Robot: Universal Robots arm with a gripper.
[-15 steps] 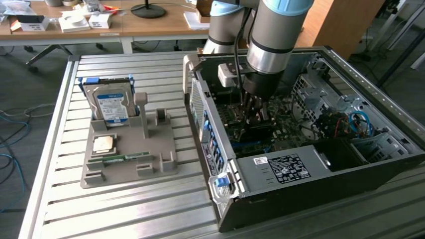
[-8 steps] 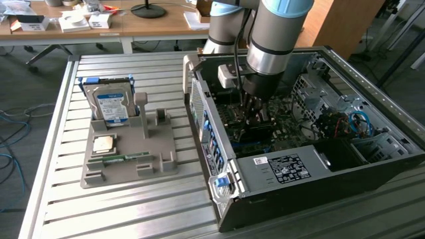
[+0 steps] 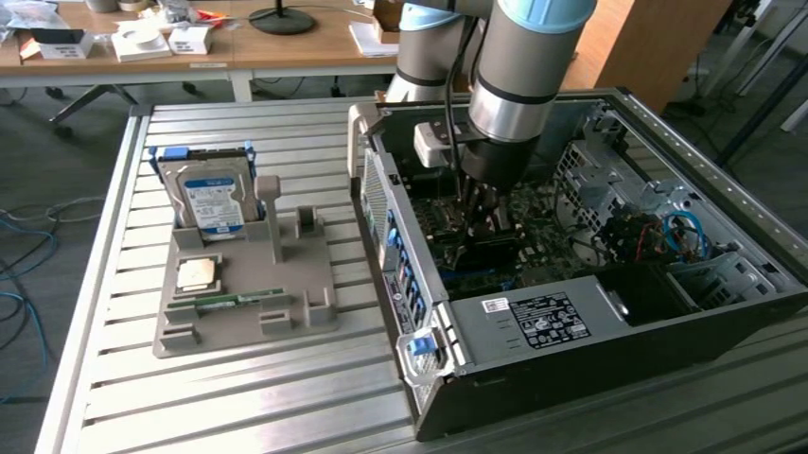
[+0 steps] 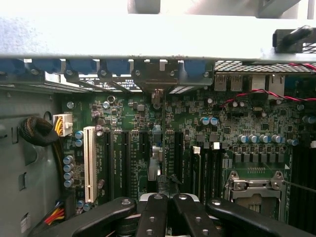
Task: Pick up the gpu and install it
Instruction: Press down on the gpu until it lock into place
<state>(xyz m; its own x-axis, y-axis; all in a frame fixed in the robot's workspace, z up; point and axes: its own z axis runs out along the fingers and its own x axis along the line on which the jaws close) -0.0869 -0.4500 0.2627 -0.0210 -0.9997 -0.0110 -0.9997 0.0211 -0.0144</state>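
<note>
Arm [image 3: 524, 66]: thick round tube, silver-grey metal, pale blue band at the upper joint, black ring lower down. Small white box [image 3: 433, 144] fixed beside the wrist, black cable [image 3: 451, 71] running up from it. Gripper [image 4: 165, 210] (seen from the wrist view): glossy black jointed links, four of them, each set with small round silver screws [image 4: 154, 197].
</note>
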